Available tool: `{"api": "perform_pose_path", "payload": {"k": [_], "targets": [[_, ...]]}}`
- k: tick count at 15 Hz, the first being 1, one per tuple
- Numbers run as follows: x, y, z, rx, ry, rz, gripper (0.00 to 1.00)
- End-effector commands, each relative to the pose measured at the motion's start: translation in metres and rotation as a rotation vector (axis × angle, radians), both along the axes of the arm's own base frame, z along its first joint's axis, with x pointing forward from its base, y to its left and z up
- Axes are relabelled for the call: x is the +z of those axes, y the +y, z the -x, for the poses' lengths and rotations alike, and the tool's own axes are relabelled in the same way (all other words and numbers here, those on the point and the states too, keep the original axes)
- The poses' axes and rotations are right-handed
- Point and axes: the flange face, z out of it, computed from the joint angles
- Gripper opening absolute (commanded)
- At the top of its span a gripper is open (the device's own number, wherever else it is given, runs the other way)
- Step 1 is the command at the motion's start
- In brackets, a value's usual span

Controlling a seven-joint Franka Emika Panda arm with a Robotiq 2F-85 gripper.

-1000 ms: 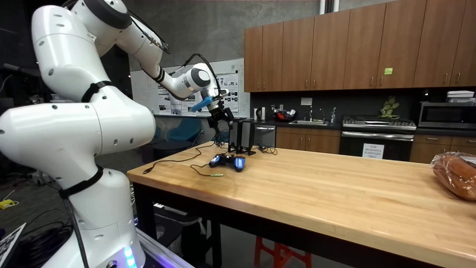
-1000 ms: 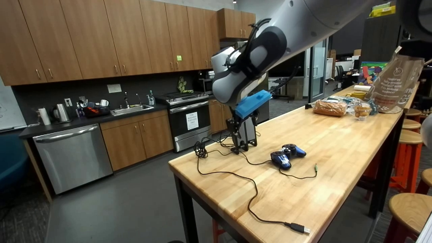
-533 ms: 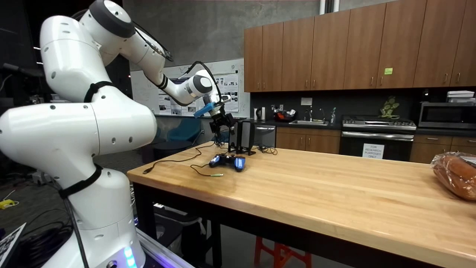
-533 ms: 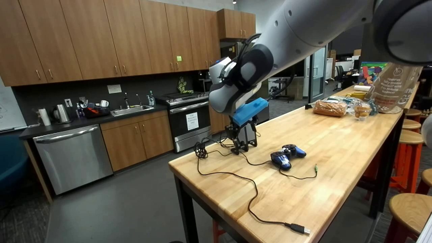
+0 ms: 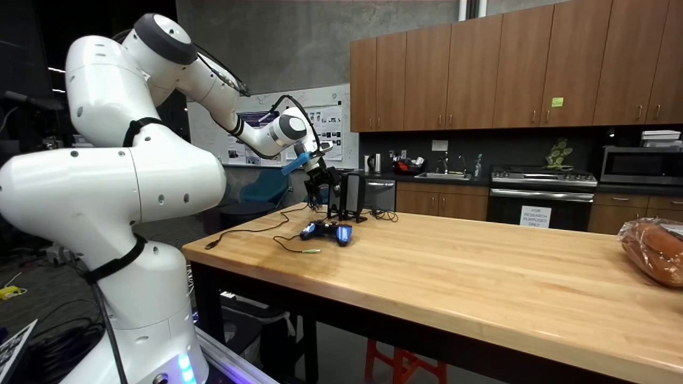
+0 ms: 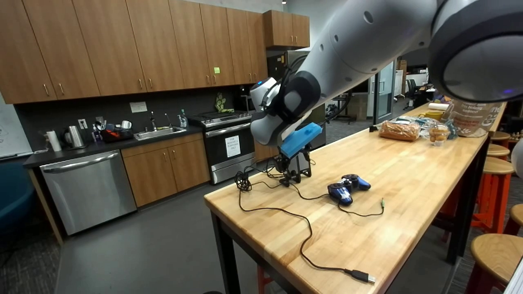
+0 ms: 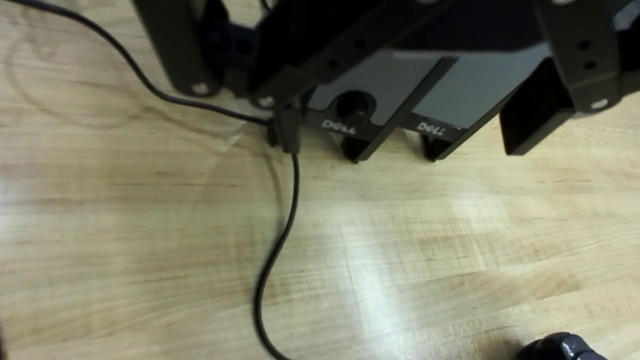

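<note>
- Dell speakers: a pair, upright and close together, near one end of the desk. Blue-and-black game controller lies near them.
- Change, last second: arm has lowered; in both exterior views the jaws sit lower than before, beside the speakers. Speakers and controller unshifted.
- Meaning (judgement): jaws are nearer to desk level and to the speakers, with no grip made. Contact not confirmed from any view.
- Jaws: spread wide, holding nothing. Wrist view shows the speakers in the gap; cannot tell whether they truly stand between the jaws or only behind.
- Appearance: grey front panels edged in black, white DELL lettering on a dark lower strip. One carries a round black knob; none visible on its neighbour. Upper parts hidden by the jaws' linkage.
- Black cable passes behind one jaw in the wrist view; touching or apart, cannot tell.
</note>
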Motion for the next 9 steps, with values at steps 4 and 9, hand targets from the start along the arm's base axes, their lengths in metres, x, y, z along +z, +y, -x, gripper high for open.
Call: {"api": "perform_pose_path", "payload": {"k": [4, 9], "targets": [[-0.0017, -0.0049, -0.0054, 0.031, 0.039, -0.008, 1.0], [-0.0023, -0.0057, -0.0053, 0.054, 0.058, -0.023, 1.0]]}}
